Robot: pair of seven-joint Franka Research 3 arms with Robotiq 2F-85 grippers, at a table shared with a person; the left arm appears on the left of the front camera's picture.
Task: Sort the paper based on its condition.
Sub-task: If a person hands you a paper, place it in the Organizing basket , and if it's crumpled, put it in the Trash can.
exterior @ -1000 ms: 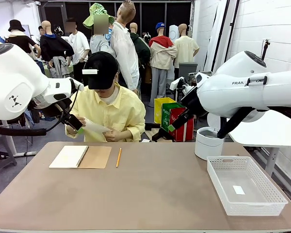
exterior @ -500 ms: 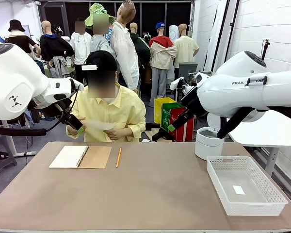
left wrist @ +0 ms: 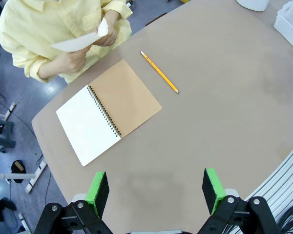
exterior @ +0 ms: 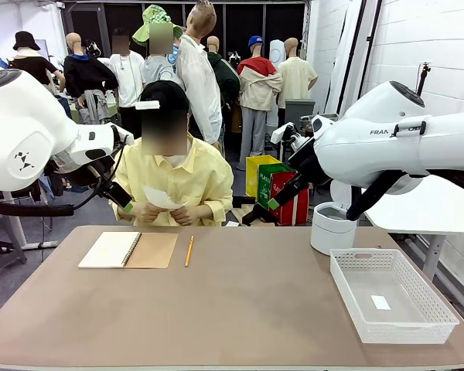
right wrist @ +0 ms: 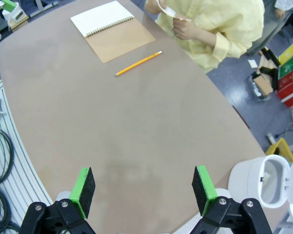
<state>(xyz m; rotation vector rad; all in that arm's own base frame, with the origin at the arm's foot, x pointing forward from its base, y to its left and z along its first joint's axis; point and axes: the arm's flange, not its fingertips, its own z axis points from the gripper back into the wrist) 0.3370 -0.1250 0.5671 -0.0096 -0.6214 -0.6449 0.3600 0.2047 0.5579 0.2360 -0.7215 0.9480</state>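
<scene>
Two white robot arms hang above a brown desk [exterior: 247,309], one on each side. The left end effector [left wrist: 155,191] has its green-padded jaws spread wide with nothing between them. The right end effector [right wrist: 144,192] is just as wide and just as empty. The paper [exterior: 159,198], one white sheet, is off the desk, held up by a person [exterior: 193,174] in a yellow shirt seated at the far edge, at about 11 o'clock in the front view. At 10 o'clock on the desk lies an open spiral notebook [exterior: 129,250]. A yellow pencil [exterior: 189,251] lies just beside it on its 3 o'clock side, not touching. At 4 o'clock sits a white mesh basket [exterior: 346,294] holding a small white tag [exterior: 380,302].
</scene>
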